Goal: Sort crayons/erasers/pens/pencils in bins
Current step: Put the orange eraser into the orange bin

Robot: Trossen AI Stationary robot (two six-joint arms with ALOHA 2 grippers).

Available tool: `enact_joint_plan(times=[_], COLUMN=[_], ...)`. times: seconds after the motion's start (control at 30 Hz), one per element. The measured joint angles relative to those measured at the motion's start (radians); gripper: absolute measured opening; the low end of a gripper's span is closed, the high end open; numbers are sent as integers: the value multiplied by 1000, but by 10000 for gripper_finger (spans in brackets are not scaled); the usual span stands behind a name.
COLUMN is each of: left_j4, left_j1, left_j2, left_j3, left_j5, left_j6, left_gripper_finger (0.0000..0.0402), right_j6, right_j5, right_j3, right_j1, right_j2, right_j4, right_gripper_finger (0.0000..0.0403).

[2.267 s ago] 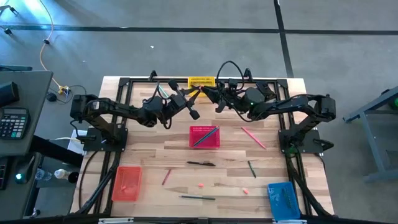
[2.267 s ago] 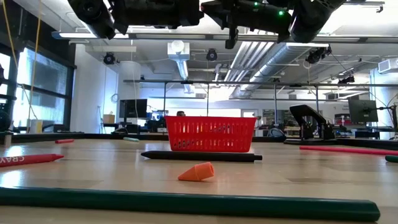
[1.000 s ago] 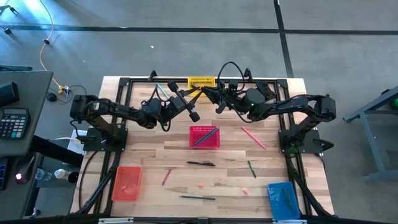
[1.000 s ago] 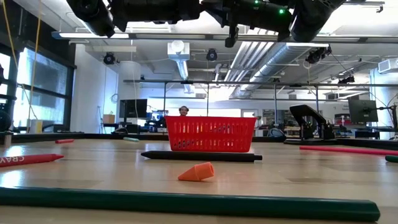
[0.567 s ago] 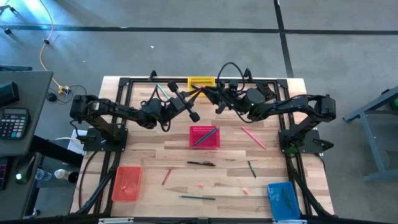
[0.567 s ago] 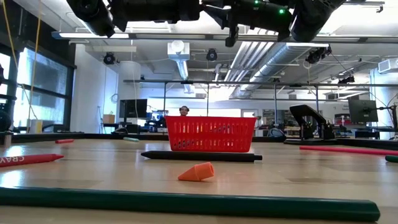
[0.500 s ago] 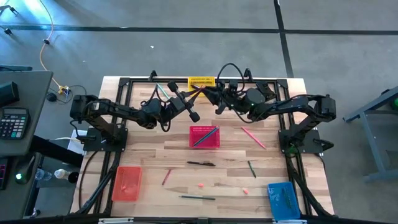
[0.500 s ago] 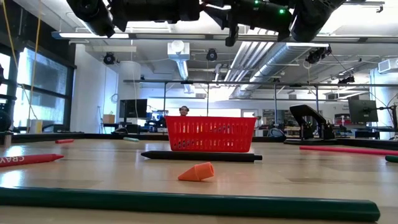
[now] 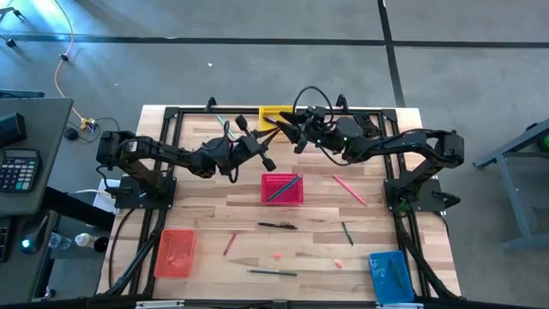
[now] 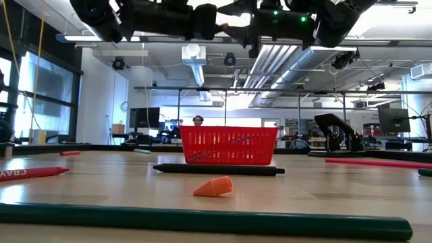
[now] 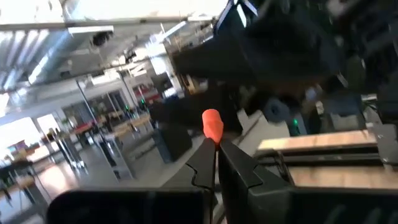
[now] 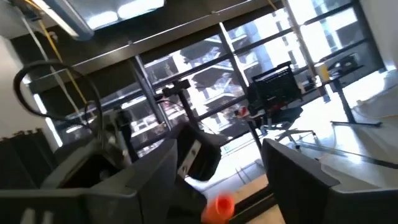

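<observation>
One eraser (image 11: pixel 211 123) is pinched level in the left end effector (image 11: pixel 215 152), whose fingers are closed narrow on it. It is held in the air over the far part of the surface (image 9: pixel 206 215), near the yellow bin (image 9: pixel 276 112). The right end effector (image 12: pixel 219 149) faces it from just beside, fingers spread wide and holding nothing. Below them, the red bin (image 9: pixel 282 188) holds pencils. A black pen (image 9: pixel 277 226) lies just in front of it, with a pink pencil (image 9: pixel 349 190) to its right. Two erasers (image 9: pixel 277 255) lie farther forward. The orange bin (image 9: pixel 174 252) and blue bin (image 9: pixel 391 273) sit at the near corners.
</observation>
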State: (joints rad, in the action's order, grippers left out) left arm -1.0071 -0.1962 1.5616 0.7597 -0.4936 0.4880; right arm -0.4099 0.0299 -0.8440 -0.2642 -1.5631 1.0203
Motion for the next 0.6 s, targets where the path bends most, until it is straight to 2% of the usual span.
enact_joint_plan(times=[0.6], left_j4=[26], left_j1=[-13], left_j2=[-32], left_j3=[-149], left_j5=[-42], left_j6=[-240], left_gripper_finger=[0], right_j6=[174], right_j5=[1], right_j3=[0], right_j1=[-77], right_j2=[0], right_j4=[-142], right_gripper_finger=[236])
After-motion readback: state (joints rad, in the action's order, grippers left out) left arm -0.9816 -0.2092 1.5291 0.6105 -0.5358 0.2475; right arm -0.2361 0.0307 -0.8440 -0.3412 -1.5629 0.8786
